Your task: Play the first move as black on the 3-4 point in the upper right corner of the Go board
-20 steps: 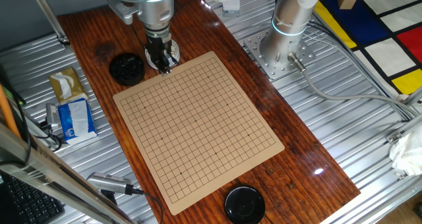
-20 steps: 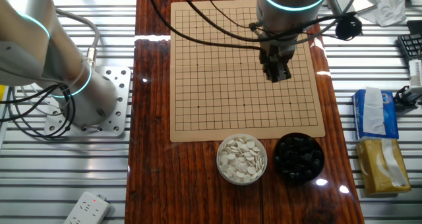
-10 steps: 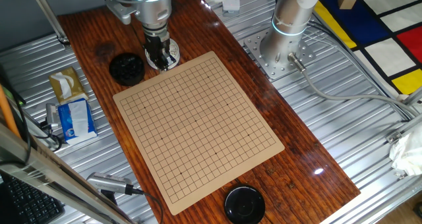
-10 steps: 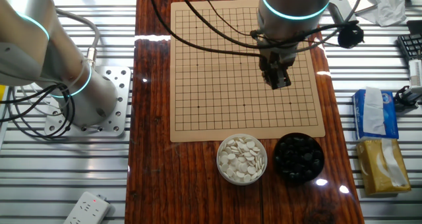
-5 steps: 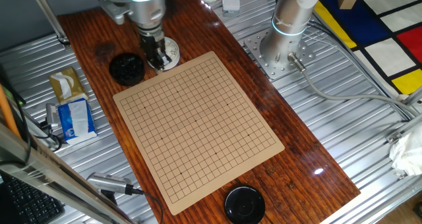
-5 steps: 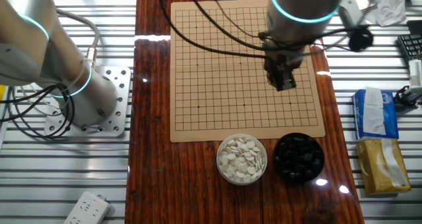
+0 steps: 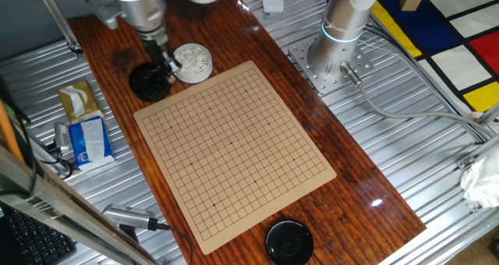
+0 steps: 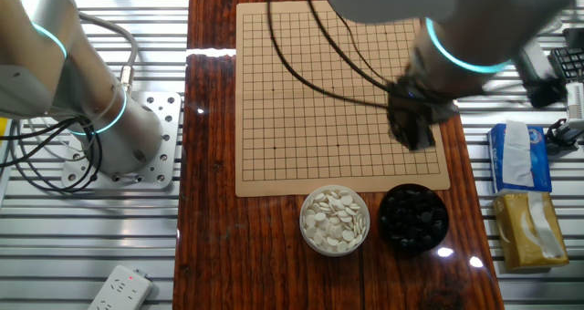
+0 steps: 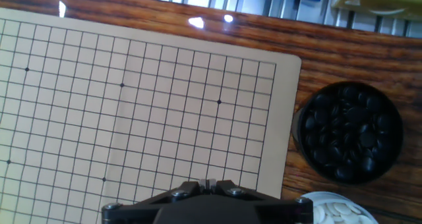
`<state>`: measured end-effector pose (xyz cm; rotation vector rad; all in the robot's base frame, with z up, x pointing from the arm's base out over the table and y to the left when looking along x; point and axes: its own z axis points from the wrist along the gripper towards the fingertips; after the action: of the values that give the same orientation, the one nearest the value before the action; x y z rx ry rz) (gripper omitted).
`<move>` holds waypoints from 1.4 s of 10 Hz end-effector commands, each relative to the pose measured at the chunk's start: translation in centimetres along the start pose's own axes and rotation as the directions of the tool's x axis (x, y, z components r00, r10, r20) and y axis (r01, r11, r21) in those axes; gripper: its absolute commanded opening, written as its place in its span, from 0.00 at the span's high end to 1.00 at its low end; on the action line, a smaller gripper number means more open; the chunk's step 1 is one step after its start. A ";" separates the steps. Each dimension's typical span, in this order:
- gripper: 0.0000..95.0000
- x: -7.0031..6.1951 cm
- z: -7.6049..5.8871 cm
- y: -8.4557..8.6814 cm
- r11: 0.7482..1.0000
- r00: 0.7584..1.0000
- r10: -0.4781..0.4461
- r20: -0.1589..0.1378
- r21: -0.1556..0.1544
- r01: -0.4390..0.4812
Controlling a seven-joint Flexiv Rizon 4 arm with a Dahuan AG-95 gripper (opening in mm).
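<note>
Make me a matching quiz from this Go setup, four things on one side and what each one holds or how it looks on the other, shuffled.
Column one:
1 board
2 bowl nearer the tissue packs
3 other bowl
4 claw

Column two:
A white stones
B black stones
C no stones on it
D fingers pressed together

Pairs: 1-C, 2-B, 3-A, 4-D

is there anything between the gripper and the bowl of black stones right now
Nothing visible. The gripper hangs over the board's corner by the bowl of black stones, which is uncovered; only bare board edge and wood lie between. The white stones sit beside it.
</note>
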<state>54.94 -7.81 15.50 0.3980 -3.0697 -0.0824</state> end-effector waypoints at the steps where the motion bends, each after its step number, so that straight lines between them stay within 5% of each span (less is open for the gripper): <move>1: 1.00 -0.5 0.1 -1.8 1.000 1.000 0.000 -0.018 0.029 0.000; 5: 1.00 -2.0 0.3 -4.3 0.999 0.999 -0.025 -0.032 0.034 0.026; 14: 1.00 -2.0 0.3 -4.3 0.999 0.999 -0.023 -0.049 0.033 0.025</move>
<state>57.97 -11.48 14.91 0.4467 -3.0246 -0.0228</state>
